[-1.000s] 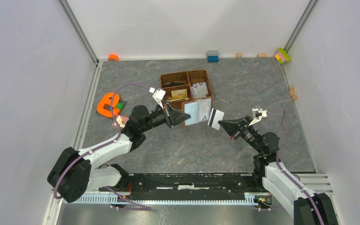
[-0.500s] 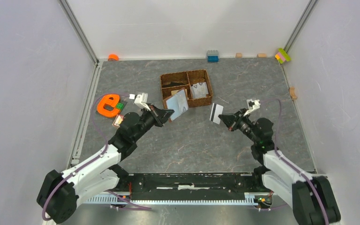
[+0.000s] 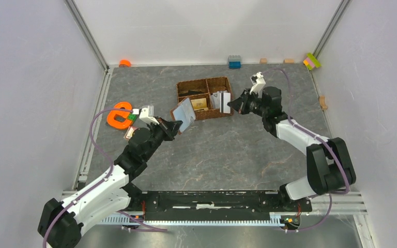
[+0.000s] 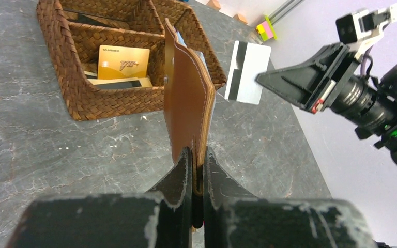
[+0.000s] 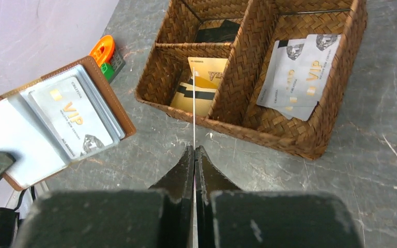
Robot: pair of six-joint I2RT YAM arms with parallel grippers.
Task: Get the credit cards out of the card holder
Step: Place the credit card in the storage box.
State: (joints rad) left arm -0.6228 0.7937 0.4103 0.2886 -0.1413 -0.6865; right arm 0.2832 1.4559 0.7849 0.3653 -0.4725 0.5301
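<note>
Beside the basket, left claw pinches the card holder showing "VIP"; right claw pinches a card.

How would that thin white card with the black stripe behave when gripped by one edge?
Probably stiff: the thin white black-striped card juts straight from the right gripper, no droop. Likely light, perhaps slippery: it looks paper-thin and smooth.

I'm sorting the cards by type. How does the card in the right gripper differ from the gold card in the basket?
The held card is pale grey-white with a dark stripe; the gold card is gold-tan. The held card stands on edge in the air, clamped by the right gripper; the gold card lies loose in the basket. Both are thin rectangular cards.
</note>
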